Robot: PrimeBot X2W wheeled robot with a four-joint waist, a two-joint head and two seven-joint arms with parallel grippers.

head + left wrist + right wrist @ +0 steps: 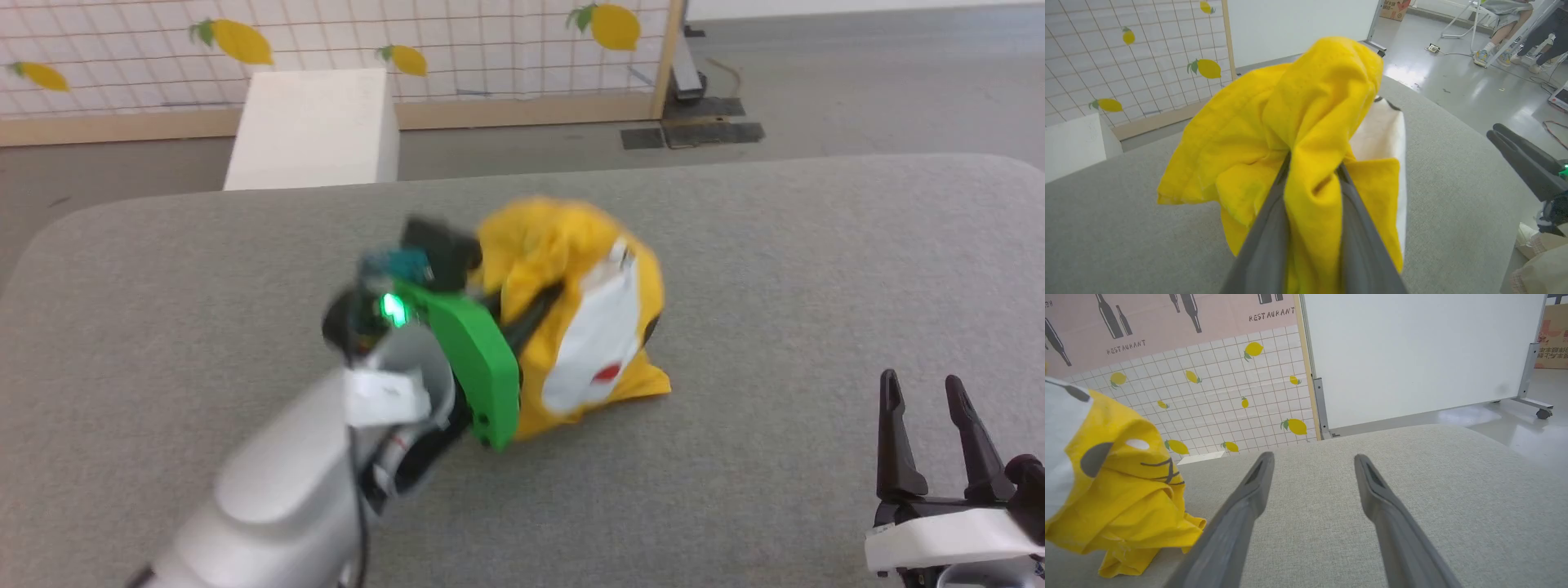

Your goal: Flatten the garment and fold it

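Crumpled yellow garment (555, 245), white print showing, is pinched by left fingers (1265, 253); right fingers (1241, 514) spread empty.

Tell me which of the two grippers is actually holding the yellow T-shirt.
The left gripper: its fingers pinch a bunch of the yellow T-shirt. The right gripper stands open and empty, apart from the cloth, over the grey surface.

- Grey fabric-covered table (816, 245), broad, with rounded corners.
- White block (314, 131) on the floor just beyond its far edge.
- Wood-framed lemon-print grid panel (490, 49) behind the block.
- White wheeled partition (1412, 355) beside the panel.
- Legs (1498, 32), perhaps of seated people, far off.
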